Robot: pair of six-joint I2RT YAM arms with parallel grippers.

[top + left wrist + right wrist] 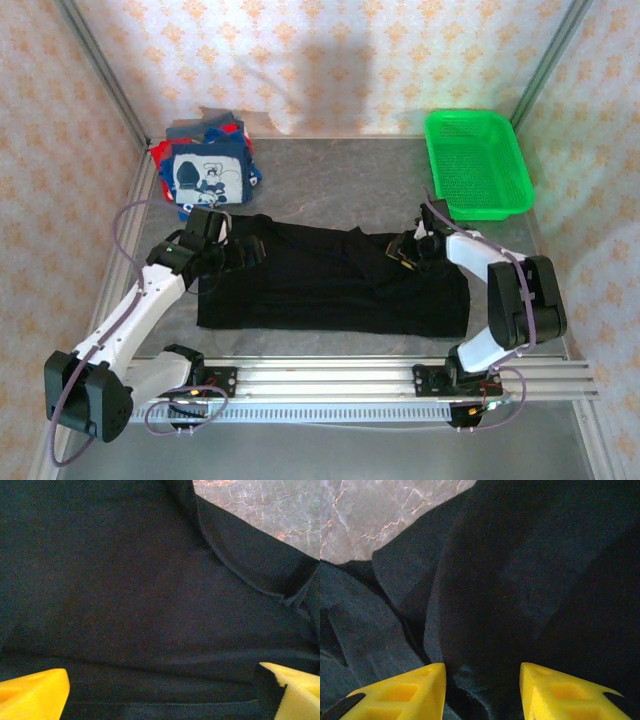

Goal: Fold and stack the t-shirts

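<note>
Quick rundown of where things sit. The left gripper (162, 700) is spread wide, with one yellow fingertip (32, 695) at each bottom corner of its wrist view. Nothing is caught between them. The black t-shirt (125, 590) lies flat right under and ahead of those tips, and a hemmed edge of it runs diagonally ahead and to the right, with bare grey table (265, 505) beyond that edge.

The right gripper (482, 690) is set a lot narrower, roughly half spread. A raised ridge of the black cloth sits between its two yellow fingers (400, 695). There's a visible gap on both sides of that ridge, so I wouldn't call it a pinch. The fabric is rumpled into folds to the left of the fingers, and the table shows further ahead and left.

From the top view, the black tee is laid out sideways between the two arms. The left gripper (240, 250) is over its upper-left end and the right gripper (403, 252) is over its upper-right end, tips facing each other.

A stack of folded shirts (208, 170) sits behind the left gripper, close to it, with the navy one with the white cartoon print on top and red peeking out at the edges. The green basket (478, 162) is behind and to the outside of the right gripper.
</note>
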